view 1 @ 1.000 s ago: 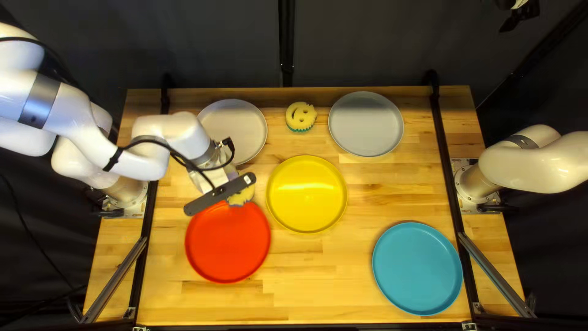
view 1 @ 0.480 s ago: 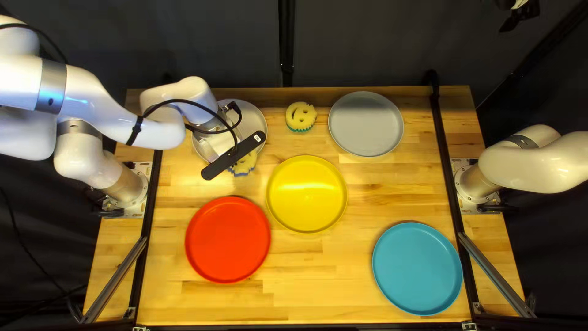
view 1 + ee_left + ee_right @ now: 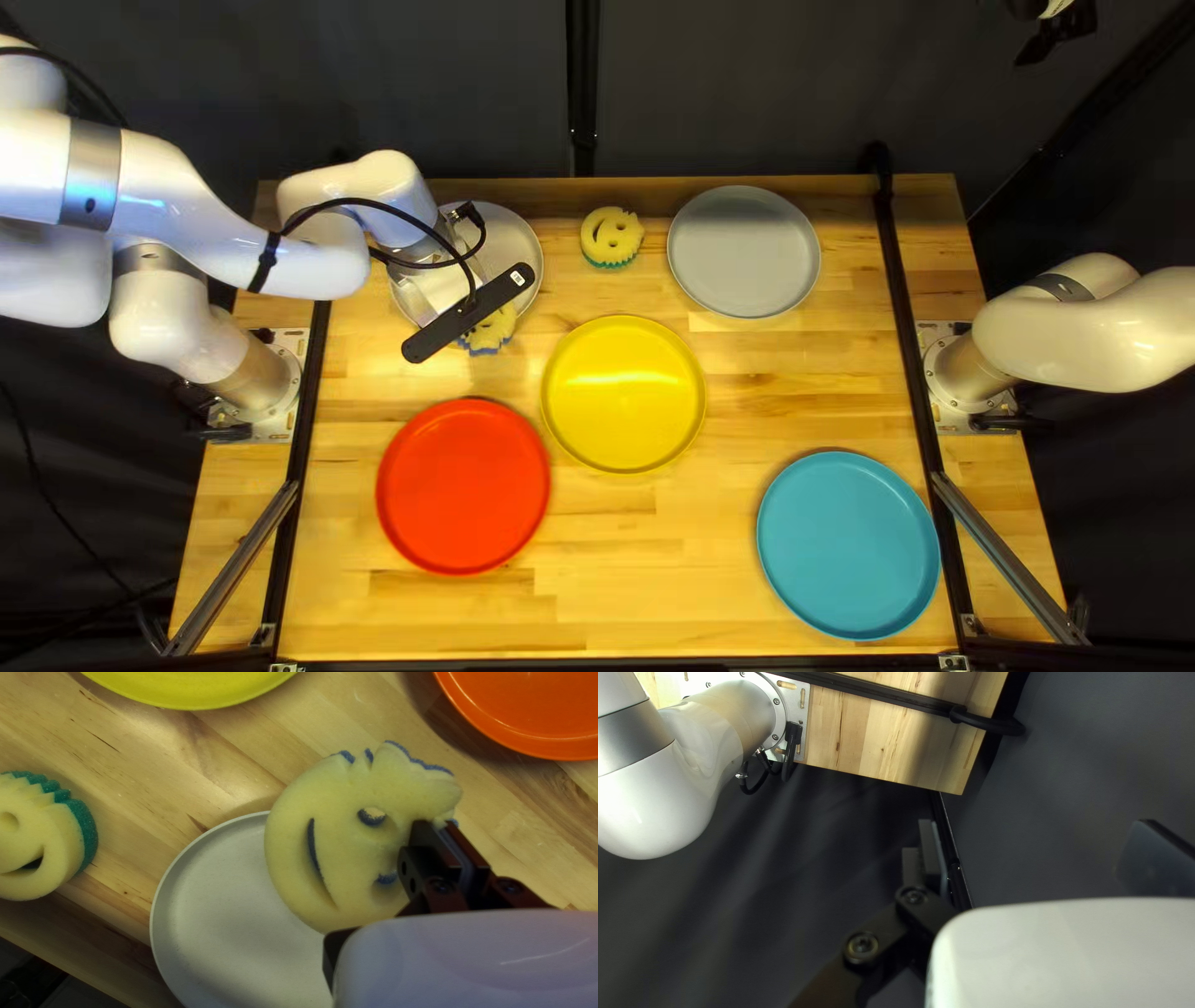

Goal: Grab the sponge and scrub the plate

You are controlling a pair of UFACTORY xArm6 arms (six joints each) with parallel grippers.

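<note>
Grasps sponge (image 3: 336,802) with left gripper (image 3: 438,289) over white plate (image 3: 218,921); holds right gripper (image 3: 1066,31) released, 2 fingers (image 3: 929,852) spread.

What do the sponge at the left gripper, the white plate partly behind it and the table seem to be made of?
The sponge looks like soft matte foam, finely textured, with a blue layer behind. The white plate seems smooth and matte, probably plastic, though ceramic is possible. The table looks like wood, lightly polished, showing grain and joined strips.
</note>
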